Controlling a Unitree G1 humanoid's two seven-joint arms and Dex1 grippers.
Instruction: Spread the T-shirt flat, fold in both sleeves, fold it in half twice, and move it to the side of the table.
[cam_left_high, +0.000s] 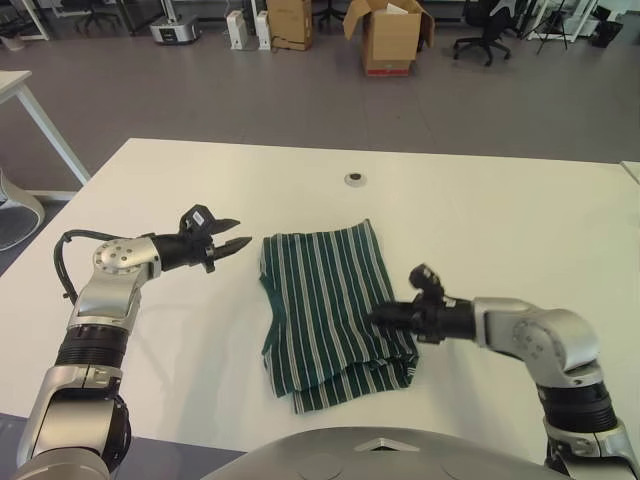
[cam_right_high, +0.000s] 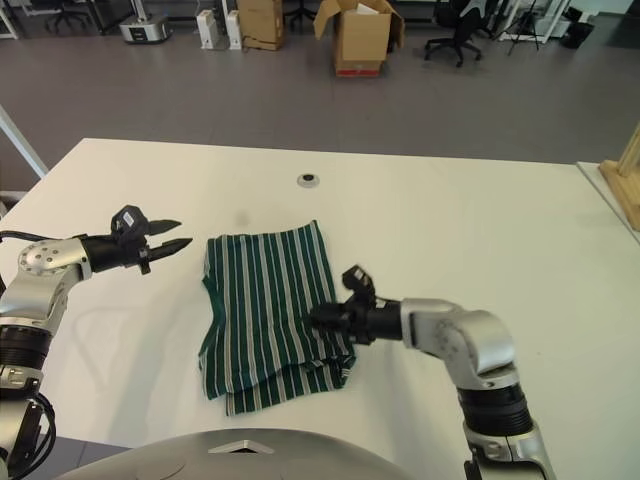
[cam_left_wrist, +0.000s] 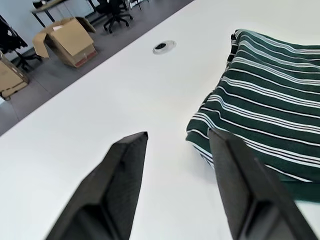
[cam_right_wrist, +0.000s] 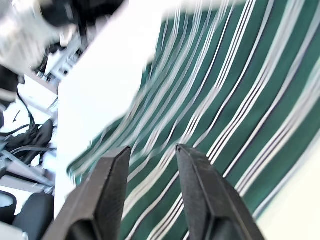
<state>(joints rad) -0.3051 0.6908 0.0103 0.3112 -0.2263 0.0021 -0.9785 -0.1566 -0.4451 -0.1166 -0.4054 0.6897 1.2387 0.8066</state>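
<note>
The green T-shirt (cam_left_high: 325, 310) with white stripes lies folded into a narrow block on the white table (cam_left_high: 480, 210), its layers bunched at the near end. My left gripper (cam_left_high: 234, 236) hovers open just off the shirt's far left corner, clear of the cloth; the left wrist view shows its fingers (cam_left_wrist: 125, 170) spread above bare table beside the T-shirt (cam_left_wrist: 265, 110). My right gripper (cam_left_high: 378, 315) is at the shirt's right edge, low over the cloth. The right wrist view shows its fingers (cam_right_wrist: 112, 185) parted over the striped T-shirt (cam_right_wrist: 225, 100), with nothing pinched.
A small round grommet (cam_left_high: 355, 180) sits in the table beyond the shirt. Bare table stretches to the left, right and far side. Cardboard boxes (cam_left_high: 390, 35) and office chairs stand on the floor behind. Another table's edge (cam_right_high: 622, 180) shows at the right.
</note>
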